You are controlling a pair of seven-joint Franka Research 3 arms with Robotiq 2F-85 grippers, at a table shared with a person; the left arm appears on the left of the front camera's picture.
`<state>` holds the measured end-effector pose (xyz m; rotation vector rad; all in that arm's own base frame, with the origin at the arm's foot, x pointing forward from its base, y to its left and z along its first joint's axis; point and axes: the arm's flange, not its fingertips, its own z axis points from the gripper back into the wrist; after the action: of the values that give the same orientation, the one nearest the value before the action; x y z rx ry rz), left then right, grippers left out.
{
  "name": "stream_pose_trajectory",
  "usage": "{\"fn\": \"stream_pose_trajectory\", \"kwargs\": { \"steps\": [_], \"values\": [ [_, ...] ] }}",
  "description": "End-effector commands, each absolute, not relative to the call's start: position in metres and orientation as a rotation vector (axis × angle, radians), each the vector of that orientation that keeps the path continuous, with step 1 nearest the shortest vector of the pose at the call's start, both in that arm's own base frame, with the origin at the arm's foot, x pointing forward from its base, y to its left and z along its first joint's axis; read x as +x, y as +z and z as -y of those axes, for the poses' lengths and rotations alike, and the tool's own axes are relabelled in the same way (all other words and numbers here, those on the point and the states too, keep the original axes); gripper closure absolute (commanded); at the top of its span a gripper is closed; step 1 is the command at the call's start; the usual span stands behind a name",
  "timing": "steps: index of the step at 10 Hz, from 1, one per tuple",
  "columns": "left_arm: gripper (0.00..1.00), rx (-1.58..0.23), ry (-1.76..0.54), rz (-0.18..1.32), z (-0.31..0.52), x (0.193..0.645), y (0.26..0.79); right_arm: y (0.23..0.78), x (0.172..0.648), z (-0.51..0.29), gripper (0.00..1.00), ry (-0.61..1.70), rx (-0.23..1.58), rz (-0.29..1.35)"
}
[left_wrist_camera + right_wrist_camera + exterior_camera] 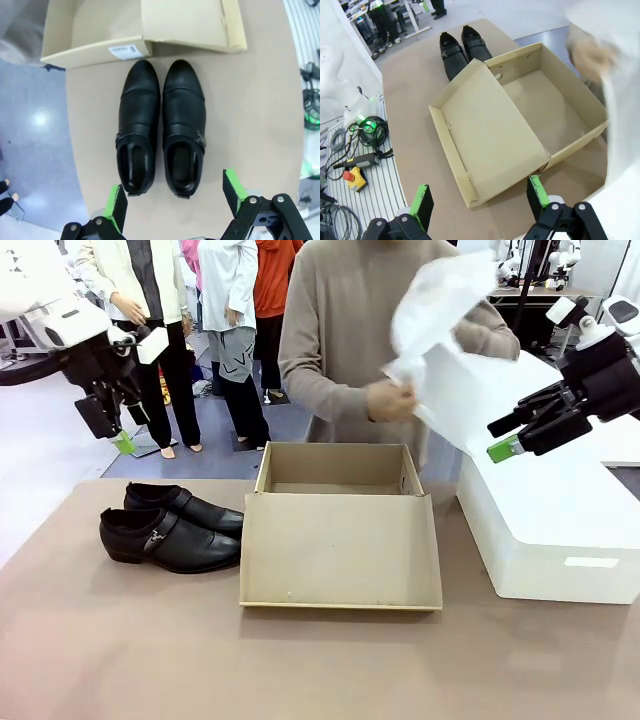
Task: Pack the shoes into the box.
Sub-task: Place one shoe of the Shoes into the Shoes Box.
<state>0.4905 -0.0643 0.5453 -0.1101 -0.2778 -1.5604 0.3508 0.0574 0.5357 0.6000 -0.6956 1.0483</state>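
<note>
2 glossy black shoes (pixel 170 528) sit side by side on the table (pixel 150 660), just beside the left wall of the box (pixel 340 550), toes towards it and touching neither it nor each other as far as the left wrist view shows. The box stands open with its flap lid folded flat towards the robot, and its floor looks bare. The left gripper (pixel 175 197) hangs above the heels with its jaws spread wide and nothing between the pads. The right gripper (pixel 500 438) is equally wide and empty, raised over the bigger white box (pixel 560 530). A person's hand (pixel 390 400) holds a sheet of white tissue paper (pixel 440 310) above the open box, so the lining looks not yet laid. The main risk is timing: a shoe brought over while that hand and paper hover there could strike the hand or crumple the sheet. Glossy leather may also slip from the pads, and jaws this wide could catch both shoes or knock 1 askew. A low carry could clip the box's wall. In the right wrist view the hand and paper are a blur. The front view hides most of the box's floor behind the near wall, and the label on the box's side is too small to read.
</note>
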Motion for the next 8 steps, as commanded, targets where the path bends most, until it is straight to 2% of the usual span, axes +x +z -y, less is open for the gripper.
{"fn": "stream_pose_trajectory", "kwargs": {
  "steps": [1, 8],
  "values": [
    [0.00, -0.067, -1.582, 0.233, 0.0577, 0.5083, 0.5441, 0.5372, 0.3555, -0.0580, 0.00, 1.071, 0.618, 0.724],
    [0.00, -0.084, -1.566, 0.237, 0.0591, 0.5079, 0.5357, 0.5372, 0.3555, -0.0580, 0.00, 1.071, 0.618, 0.724]
  ]
}}
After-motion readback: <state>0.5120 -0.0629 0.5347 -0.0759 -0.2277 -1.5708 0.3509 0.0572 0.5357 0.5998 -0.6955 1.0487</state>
